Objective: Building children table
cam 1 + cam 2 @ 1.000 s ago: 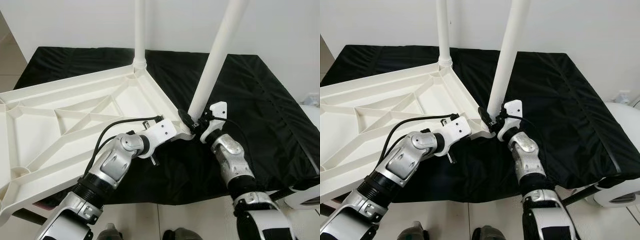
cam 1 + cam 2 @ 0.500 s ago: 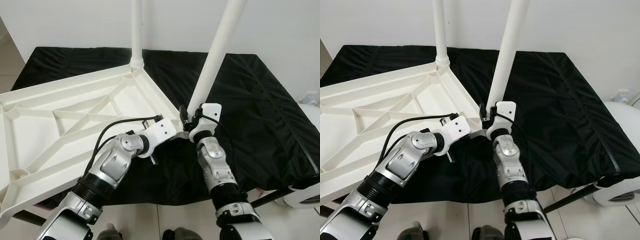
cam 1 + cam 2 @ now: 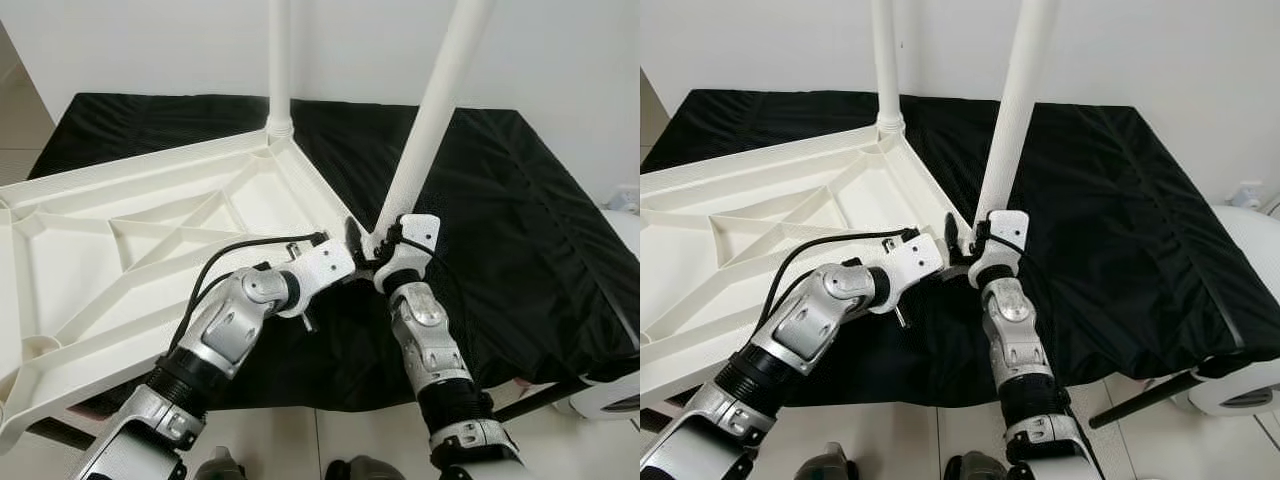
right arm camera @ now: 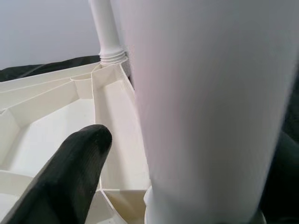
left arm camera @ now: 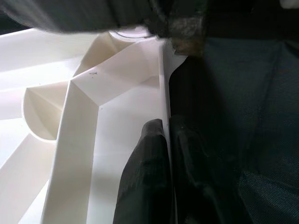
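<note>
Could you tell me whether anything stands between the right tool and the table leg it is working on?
Nothing visible does: the right tool is at the base of the near leg, with a finger beside it.

Soft, even light is filling both eye views, leaving the white tabletop [image 3: 130, 230] bright and sharp while the black cloth [image 3: 520, 200] is swallowing detail and only faint shadows are falling beneath the arms. In the left wrist view, the upper part is sitting in dim, smeared blur, and the dark fingers [image 5: 145, 177] are lying out of focus against pale, well-lit plastic. In the right wrist view, the near leg [image 4: 210, 107] is glowing washed-out and soft, with a blurred black finger [image 4: 65, 177] looming close.
</note>
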